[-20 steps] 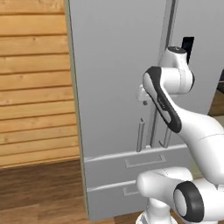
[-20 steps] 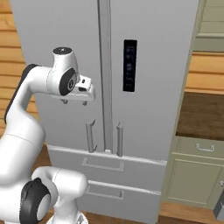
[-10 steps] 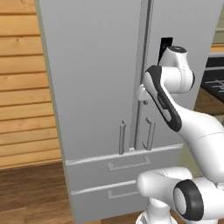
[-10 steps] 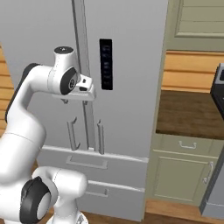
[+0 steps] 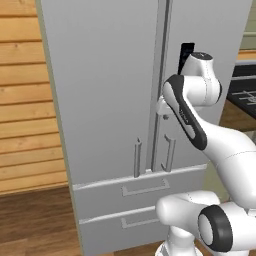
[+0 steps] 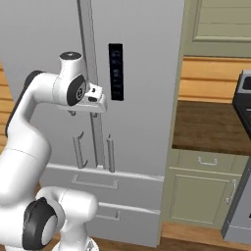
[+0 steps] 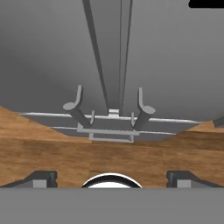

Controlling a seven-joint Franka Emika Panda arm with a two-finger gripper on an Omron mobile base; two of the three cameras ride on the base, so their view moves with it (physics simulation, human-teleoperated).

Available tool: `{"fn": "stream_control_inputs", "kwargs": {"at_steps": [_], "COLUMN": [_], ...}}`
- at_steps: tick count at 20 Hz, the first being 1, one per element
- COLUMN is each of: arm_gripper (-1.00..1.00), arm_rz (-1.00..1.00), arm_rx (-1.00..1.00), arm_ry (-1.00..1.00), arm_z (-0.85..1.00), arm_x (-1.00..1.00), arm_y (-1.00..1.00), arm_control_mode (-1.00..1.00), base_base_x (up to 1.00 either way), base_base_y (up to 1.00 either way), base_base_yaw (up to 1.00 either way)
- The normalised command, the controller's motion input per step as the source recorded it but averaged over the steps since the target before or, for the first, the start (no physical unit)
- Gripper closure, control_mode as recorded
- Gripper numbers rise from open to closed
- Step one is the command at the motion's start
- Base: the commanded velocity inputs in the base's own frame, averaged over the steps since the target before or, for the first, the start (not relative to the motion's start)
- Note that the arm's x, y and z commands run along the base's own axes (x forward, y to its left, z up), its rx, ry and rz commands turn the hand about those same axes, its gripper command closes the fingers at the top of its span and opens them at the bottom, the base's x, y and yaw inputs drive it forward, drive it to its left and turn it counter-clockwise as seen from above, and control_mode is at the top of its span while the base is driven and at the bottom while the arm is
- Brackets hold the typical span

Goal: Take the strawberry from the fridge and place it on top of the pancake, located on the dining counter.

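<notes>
Gripper (image 7: 112,178) sits nearest in the hand view, fingertips (image 7: 42,178) set wide apart w/ nothing between them, i.e. released and holding nothing. In the right base view the gripper (image 6: 82,112) hangs under the wrist, in front of the fridge (image 6: 142,73) near the seam between its doors. In the left base view the arm's wrist is up against that same seam, approx at mid-height of the doors.

Beyond the fingertips the hand view looks down the fridge front: two bar handles (image 7: 75,105) either side of the centre seam, doors shut, drawer fronts below them, wood floor (image 7: 52,148) under that. Both drawers (image 5: 125,190) closed in the left base view too.

Dark control panel (image 6: 115,71) on the right door, just beside the wrist. Wood-plank wall (image 5: 25,100) left of the fridge. Right of it, a dark bench (image 6: 206,127) over pale green cabinets (image 6: 201,193); stove edge (image 6: 242,147) at far right
</notes>
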Motion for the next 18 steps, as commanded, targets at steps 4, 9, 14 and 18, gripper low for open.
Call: {"fn": "stream_control_inputs", "kwargs": {"at_steps": [4,9,14,18], "arm_gripper": [-1.00,-1.00,-1.00,-1.00], "arm_rz": [0.00,0.00,0.00,0.00], "arm_rx": [0.00,0.00,0.01,0.01], "arm_ry": [0.00,0.00,0.00,-0.03], "arm_z": [0.00,0.00,-0.32,-0.59], "arm_x": [0.00,0.00,0.00,0.04], "arm_y": [0.00,0.00,-0.01,-0.03], "arm_control_mode": [1.00,-1.00,-1.00,-1.00], "base_base_x": [-0.51,-0.05,0.00,0.00], "base_base_y": [0.04,0.01,0.00,0.00], "base_base_yaw": [-0.04,0.00,0.00,0.00]}}
